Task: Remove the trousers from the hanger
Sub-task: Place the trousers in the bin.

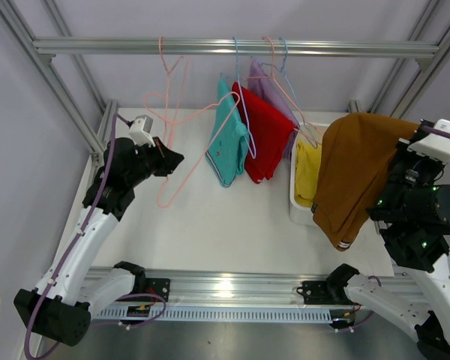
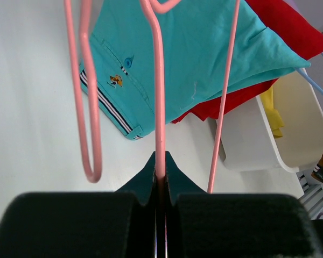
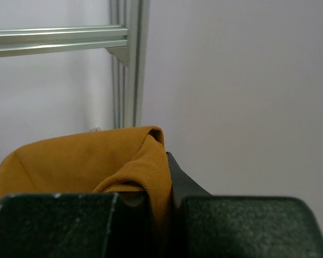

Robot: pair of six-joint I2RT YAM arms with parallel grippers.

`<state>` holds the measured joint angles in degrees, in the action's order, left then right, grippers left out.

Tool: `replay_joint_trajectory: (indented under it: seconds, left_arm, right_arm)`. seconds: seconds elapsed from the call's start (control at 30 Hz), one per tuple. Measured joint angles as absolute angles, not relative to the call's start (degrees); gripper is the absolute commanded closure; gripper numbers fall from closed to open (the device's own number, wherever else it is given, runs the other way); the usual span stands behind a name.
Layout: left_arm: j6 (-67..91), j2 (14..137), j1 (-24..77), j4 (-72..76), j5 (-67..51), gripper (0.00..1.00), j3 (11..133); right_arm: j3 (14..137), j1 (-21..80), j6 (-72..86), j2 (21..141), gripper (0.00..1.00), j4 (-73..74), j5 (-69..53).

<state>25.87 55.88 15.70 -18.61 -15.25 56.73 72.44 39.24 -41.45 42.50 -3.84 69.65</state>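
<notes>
My left gripper (image 1: 172,160) is shut on the wire of an empty pink hanger (image 1: 181,142) that hangs from the top rail; the left wrist view shows the wire (image 2: 160,107) pinched between the jaws (image 2: 160,167). Teal trousers (image 1: 229,142) and red trousers (image 1: 264,135) hang on hangers beside it, with lavender trousers (image 1: 268,84) behind them. Yellow trousers (image 1: 307,169) lie in a white bin (image 1: 296,206). My right gripper (image 1: 409,146) is shut on the brown trousers (image 1: 352,172), held up in the air to the right; the cloth fills the jaws (image 3: 161,174) in the right wrist view.
An aluminium rail (image 1: 135,46) crosses the back at the top, carrying several wire hangers. Frame posts stand at both back corners. The white bin (image 2: 258,145) sits on the table right of the hanging garments.
</notes>
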Motion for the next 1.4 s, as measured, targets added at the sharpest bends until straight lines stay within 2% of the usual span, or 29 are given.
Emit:
replay_joint_trajectory:
  seconds: [0.93, 1.2, 1.4]
  left_arm:
    - [25.87, 55.88, 17.56, -18.61, -15.46, 1.0, 56.73]
    - [25.87, 55.88, 18.11, -18.61, -15.44, 1.0, 56.75]
    - [25.85, 55.88, 18.24, -18.61, -15.46, 1.0, 56.82]
  right_arm:
    - [68.6, 24.73, -32.73, 37.39, 1.0, -0.27, 74.15]
    - [68.27, 23.68, -25.56, 44.62, 1.0, 3.51, 73.73]
    - [70.22, 23.59, -19.2, 56.73, 1.0, 6.68, 71.22]
